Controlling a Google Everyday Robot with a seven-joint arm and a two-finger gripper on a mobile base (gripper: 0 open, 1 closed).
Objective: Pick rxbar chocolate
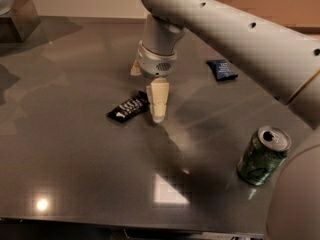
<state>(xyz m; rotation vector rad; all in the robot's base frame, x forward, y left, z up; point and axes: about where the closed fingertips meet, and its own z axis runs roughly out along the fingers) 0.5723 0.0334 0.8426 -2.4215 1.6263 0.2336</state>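
- Fingers [159,100] look spread: gripper [155,104] hangs at rxbar's [128,107] right end, midway between table's [75,154] near and far edges.
- Risk — a tip clips the flat bar, skidding it toward the left edge.

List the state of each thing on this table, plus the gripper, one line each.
rxbar chocolate, lying flat on the table, not grasped.
gripper, pointing down, low beside one end of the bar.
dark-blue packet, lying flat, untouched.
green can, standing upright, apart from the rest.
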